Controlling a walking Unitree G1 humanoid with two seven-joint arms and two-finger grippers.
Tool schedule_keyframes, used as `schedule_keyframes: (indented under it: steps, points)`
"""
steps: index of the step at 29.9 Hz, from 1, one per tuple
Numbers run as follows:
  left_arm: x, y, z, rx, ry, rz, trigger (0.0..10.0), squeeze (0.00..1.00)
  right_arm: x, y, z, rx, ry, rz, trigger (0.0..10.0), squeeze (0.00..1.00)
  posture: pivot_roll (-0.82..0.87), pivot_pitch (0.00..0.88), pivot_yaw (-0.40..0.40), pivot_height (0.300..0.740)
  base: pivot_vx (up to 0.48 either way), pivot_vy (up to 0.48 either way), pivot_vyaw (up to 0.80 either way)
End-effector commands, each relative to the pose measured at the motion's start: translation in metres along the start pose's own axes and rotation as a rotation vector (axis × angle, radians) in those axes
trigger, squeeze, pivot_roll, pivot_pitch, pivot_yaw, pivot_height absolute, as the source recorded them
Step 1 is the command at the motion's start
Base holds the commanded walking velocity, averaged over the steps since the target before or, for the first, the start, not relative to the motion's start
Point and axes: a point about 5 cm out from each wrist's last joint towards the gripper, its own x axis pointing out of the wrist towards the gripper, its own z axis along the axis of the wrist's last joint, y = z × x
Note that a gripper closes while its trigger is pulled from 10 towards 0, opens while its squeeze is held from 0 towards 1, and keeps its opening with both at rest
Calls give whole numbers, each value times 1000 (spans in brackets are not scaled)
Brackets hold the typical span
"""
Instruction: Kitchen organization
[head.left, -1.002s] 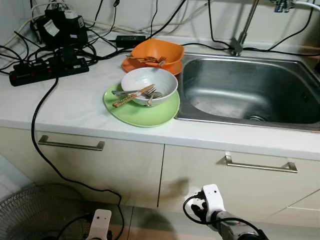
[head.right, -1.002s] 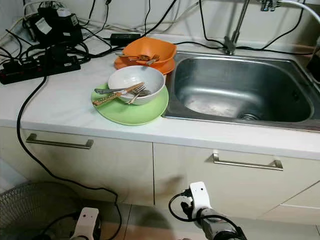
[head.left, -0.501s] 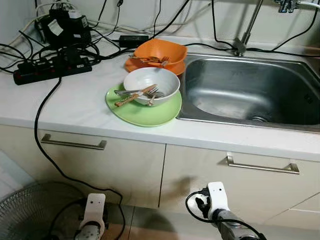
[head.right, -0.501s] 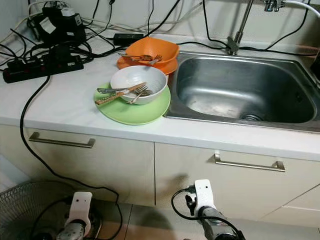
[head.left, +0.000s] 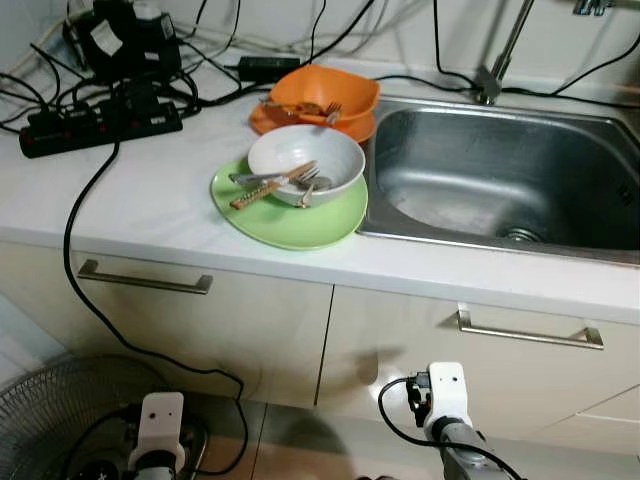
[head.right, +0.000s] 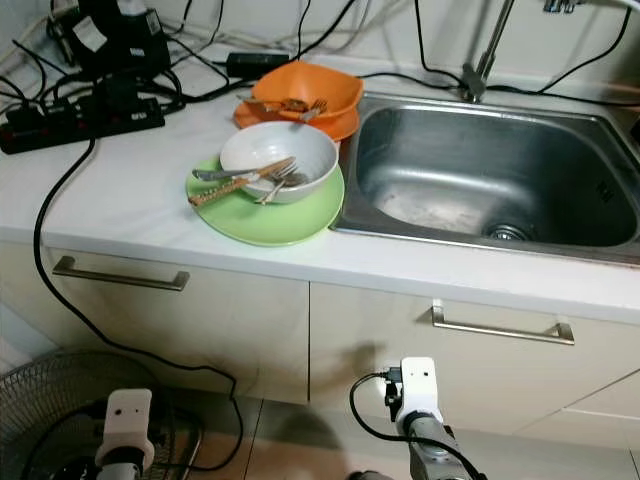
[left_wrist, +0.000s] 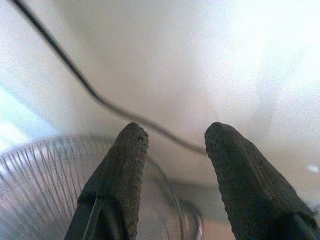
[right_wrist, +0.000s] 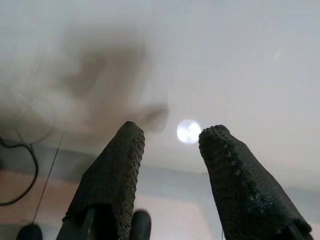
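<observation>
A white bowl (head.left: 305, 160) holding a knife, a fork and a wooden-handled utensil sits on a green plate (head.left: 290, 215) on the white counter. Behind it an orange bowl (head.left: 320, 95) with a fork rests on an orange plate. The steel sink (head.left: 500, 175) lies just right of the dishes. Both arms hang low in front of the cabinets, the left arm (head.left: 160, 425) and the right arm (head.left: 445, 395). My left gripper (left_wrist: 172, 135) is open near a fan grille and a black cable. My right gripper (right_wrist: 170, 135) is open before a pale cabinet face, holding nothing.
A black power strip (head.left: 95, 125), an adapter and tangled cables crowd the counter's back left; one cable (head.left: 85, 290) drops down the cabinet front. A floor fan (head.left: 60, 420) stands at the lower left. Two cabinet handles (head.left: 145, 282) (head.left: 530, 335) stick out. The faucet (head.left: 495, 75) rises behind the sink.
The whole picture has shifted a little as the camera moved. The dishes stand as before. The left arm has drifted slightly left; both arms still hang low.
</observation>
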Motion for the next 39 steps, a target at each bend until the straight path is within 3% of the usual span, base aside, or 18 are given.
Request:
schedule_keyframes:
  steps: [1,7,15,21,33,34,35,36,38,39]
  points:
    - [-3,1,11,29,-77,3,10000,0,-1,-1,2,-15,-33,-11,10000,0,-15,103,-30,732,0,0,0]
    - [-6,-1,35,77,-201,-13,10000,0,-2,-3,6,-35,-83,-35,10000,0,-14,110,-33,732,0,0,0]
    - [-8,11,71,96,-331,46,10000,0,-5,-5,13,-22,-187,-118,10000,0,-38,118,-22,732,0,0,0]
    - [-9,19,83,96,-354,88,10000,0,-5,-4,18,-41,-225,-136,10000,0,-46,114,-13,732,0,0,0]
    - [0,16,99,83,-369,107,10000,0,1,-2,30,-58,-246,-144,10000,0,-41,72,-15,732,0,0,0]
    - [0,17,100,81,-371,110,10000,0,1,-5,33,-68,-264,-151,10000,0,-42,72,-15,732,0,0,0]
    - [1,18,102,79,-374,115,10000,0,-3,-39,56,-71,-396,-192,10000,0,-43,69,-15,732,0,0,0]
    - [1,18,102,79,-374,115,10000,0,-3,-39,56,-71,-396,-192,10000,0,-43,69,-15,732,0,0,0]
    - [3,24,112,76,-407,136,10000,0,-31,-94,111,-113,-678,-247,10000,0,-43,67,-13,732,0,0,0]
    - [3,24,112,76,-407,136,10000,0,-31,-94,111,-113,-678,-247,10000,0,-43,67,-13,732,0,0,0]
